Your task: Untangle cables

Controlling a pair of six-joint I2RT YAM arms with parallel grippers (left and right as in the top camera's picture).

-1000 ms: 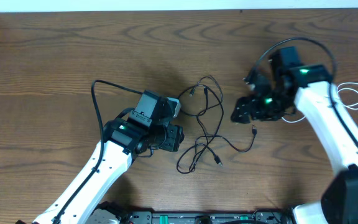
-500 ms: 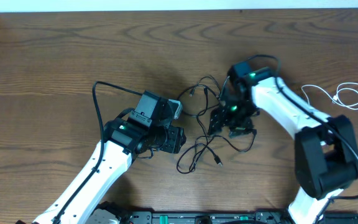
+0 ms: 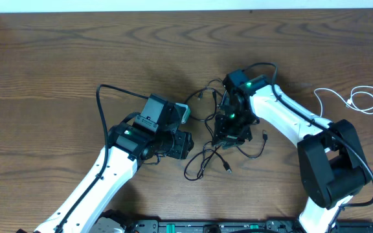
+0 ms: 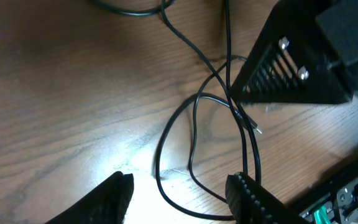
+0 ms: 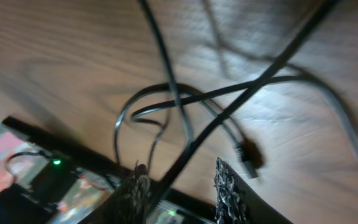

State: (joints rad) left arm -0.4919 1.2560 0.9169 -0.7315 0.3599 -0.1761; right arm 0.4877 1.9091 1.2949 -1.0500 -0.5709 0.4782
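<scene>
The right gripper [image 5: 182, 193] hangs low over the wooden table [image 3: 57, 65] with its fingers [image 5: 227, 186] parted. One strand of the black cables [image 5: 253, 83] runs slantwise up through the gap, and neither pad closes on it. Nothing shows it pinched, so the gripper holds nothing. Just ahead of its fingertips a small plug [image 5: 247, 163] lies flat on the wood at the end of a grey-looking strand. Beyond that, two or three more strands cross one another in a loose loop, but the wrist view is too blurred to tell which passes over which. The left gripper [image 4: 179, 196] hangs higher on the far side of the same tangle. Its two fingers [image 4: 114, 196] are spread wide and nothing is between the pads. The lower curve of a black loop lies on the table just in front of the gap, touching neither finger. Further out from it the strands cross under the dark body of the right arm, where a bare plug tip pokes out. From overhead, the black cables lie sprawled between the two grippers, part under the right one and part trailing toward the table's near edge. The white cable [image 3: 361, 100] lies coiled by itself, well apart, out past the right arm's outer side.
</scene>
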